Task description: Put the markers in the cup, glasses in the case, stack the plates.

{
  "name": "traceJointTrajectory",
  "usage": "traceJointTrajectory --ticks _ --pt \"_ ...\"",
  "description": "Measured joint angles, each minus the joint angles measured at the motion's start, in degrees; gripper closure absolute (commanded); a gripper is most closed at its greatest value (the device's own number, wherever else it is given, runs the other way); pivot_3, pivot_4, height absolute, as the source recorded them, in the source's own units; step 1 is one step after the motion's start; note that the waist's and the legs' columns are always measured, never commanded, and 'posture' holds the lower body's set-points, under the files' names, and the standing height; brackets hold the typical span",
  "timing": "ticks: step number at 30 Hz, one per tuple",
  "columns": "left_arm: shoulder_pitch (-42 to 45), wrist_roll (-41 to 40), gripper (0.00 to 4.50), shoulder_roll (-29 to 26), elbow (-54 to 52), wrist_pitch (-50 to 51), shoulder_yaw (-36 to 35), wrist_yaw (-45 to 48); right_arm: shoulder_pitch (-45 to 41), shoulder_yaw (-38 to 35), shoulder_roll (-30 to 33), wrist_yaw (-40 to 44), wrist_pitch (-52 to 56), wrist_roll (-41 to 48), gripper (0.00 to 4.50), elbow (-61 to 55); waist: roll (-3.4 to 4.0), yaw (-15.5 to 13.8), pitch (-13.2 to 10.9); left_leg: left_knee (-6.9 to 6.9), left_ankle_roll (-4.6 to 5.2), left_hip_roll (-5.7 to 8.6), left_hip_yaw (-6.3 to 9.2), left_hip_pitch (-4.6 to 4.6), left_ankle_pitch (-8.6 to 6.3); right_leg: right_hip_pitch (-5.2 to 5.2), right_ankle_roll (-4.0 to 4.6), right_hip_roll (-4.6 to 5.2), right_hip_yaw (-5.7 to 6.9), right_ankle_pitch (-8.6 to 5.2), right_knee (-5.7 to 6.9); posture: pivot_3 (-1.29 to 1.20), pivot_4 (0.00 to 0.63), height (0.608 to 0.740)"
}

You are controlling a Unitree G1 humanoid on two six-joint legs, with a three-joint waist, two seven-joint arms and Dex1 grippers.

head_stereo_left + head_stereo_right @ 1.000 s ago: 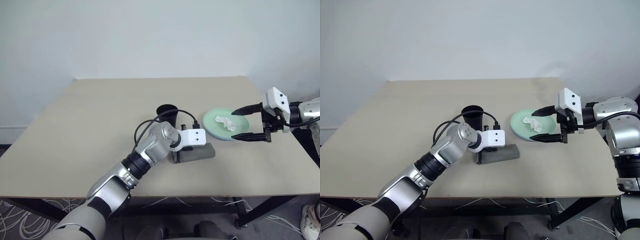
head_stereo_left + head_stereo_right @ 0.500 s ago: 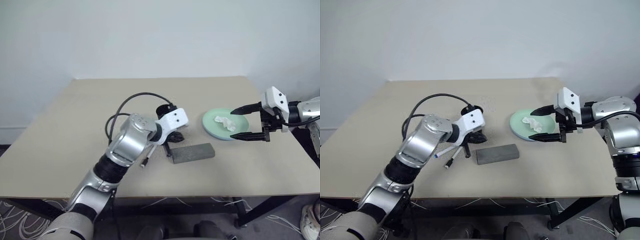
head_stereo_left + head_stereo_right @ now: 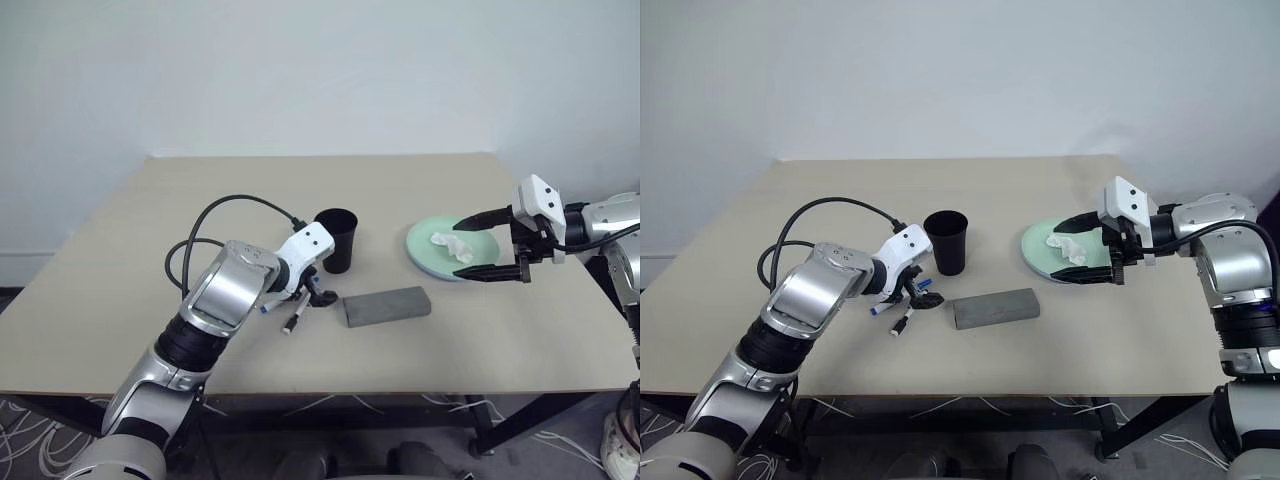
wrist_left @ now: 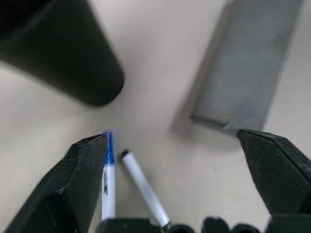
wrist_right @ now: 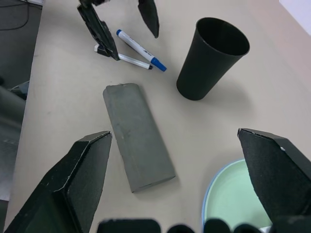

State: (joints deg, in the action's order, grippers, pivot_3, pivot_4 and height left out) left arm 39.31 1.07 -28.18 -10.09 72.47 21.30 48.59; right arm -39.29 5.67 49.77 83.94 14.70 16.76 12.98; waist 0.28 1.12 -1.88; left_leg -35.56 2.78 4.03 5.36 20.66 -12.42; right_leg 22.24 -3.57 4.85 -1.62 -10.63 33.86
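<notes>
Two markers lie side by side on the table, one blue-capped (image 5: 141, 50) and one black-capped (image 5: 124, 59), just left of the grey case (image 3: 387, 306), whose lid is down. My left gripper (image 3: 312, 290) hangs open right over them, with both markers (image 4: 108, 179) showing between its fingers. The black cup (image 3: 336, 240) stands upright behind them. At the right, a mint green plate (image 3: 440, 262) rests on a light blue one whose rim (image 5: 208, 194) shows. My right gripper (image 3: 490, 246) is open and spans the plates' right side. The glasses are out of view.
A crumpled white tissue (image 3: 450, 245) sits on the mint plate. A black cable loops from my left forearm (image 3: 230, 205) above the table. The table's right edge (image 3: 560, 300) runs close past the plates. Bare tabletop stretches to the left and back.
My left gripper has left the case, swung left past the cup and opened; it now sits over the markers. The right gripper has held its place at the plates.
</notes>
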Motion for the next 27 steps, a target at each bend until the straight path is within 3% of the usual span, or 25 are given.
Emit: traceJointTrajectory --ticks 13,27 --pt "5.9 -3.1 0.03 2.9 10.4 9.6 4.3 -8.3 -0.6 0.3 -0.9 0.3 -0.4 -0.1 0.0 0.1 -0.01 0.0 0.0 0.02 0.0 0.03 0.02 0.01 0.0 0.01 -0.01 0.01 0.0 0.0 0.0 0.0 0.0 0.732" --pt "9.5 -7.0 0.03 4.5 15.7 11.3 6.6 -11.9 -0.6 0.3 -1.1 0.5 -0.4 0.0 0.0 0.1 -0.01 0.0 0.0 0.02 -0.01 0.05 0.01 0.02 0.0 0.0 -0.01 0.02 0.0 0.0 0.0 0.0 0.0 0.732"
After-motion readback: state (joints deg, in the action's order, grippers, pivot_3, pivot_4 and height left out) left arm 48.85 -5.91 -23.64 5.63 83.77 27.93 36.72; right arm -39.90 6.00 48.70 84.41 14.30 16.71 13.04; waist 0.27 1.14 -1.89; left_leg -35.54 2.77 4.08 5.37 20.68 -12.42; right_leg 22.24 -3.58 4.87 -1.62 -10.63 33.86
